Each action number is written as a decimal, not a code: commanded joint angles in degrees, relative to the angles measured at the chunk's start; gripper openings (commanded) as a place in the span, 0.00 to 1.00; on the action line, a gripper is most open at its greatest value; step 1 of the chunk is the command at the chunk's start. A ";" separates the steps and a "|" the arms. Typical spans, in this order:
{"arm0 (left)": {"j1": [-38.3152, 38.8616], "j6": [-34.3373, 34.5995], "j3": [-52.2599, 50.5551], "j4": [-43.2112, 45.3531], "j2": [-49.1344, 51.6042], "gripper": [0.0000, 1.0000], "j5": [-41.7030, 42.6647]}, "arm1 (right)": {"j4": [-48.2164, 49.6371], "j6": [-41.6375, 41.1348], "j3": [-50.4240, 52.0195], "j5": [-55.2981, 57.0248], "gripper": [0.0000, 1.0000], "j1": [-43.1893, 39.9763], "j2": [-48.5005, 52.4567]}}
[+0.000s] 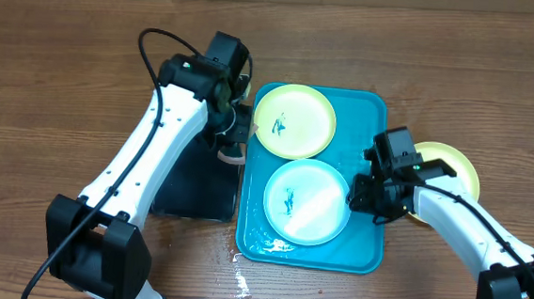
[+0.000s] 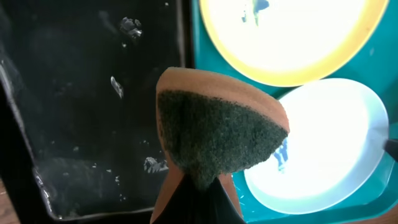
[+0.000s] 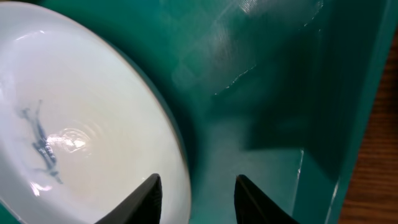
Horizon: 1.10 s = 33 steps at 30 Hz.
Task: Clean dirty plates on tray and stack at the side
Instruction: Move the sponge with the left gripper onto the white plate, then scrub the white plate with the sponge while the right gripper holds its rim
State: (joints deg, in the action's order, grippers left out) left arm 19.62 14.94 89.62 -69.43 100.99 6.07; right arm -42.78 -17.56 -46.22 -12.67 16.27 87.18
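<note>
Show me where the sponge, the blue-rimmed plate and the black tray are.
sponge (image 2: 217, 130), left wrist view, on its dark green scouring face.
blue-rimmed plate (image 1: 319, 214), overhead view, on its white centre.
black tray (image 2: 81, 99), left wrist view, on its bare floor.

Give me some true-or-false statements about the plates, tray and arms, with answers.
1. Two plates lie on the turquoise tray. True.
2. Both, the yellow-green plate and the light blue plate, carry blue smears. True.
3. The left jaws are empty. False: they grip a sponge.
4. The third plate is on the tray too. False: it lies on the table, right of the tray.
5. The right jaws are shut. False: they stand open, straddling the light blue plate's rim.
</note>
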 commanded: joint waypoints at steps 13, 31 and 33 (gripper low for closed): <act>9.75 11.82 -5.90 11.93 -0.87 0.04 5.16 | 6.08 -4.17 4.26 3.61 0.04 0.17 2.73; 19.04 23.43 -21.79 36.65 11.34 0.04 10.12 | 5.16 -7.96 4.26 3.56 0.04 0.17 2.86; 18.97 23.39 -21.14 37.16 13.44 0.04 14.29 | 4.83 -7.96 4.26 3.58 0.04 0.17 2.86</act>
State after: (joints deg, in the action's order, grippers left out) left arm 38.59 36.80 67.99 -32.53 110.02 14.02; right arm -37.17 -24.40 -42.74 -11.94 16.38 88.49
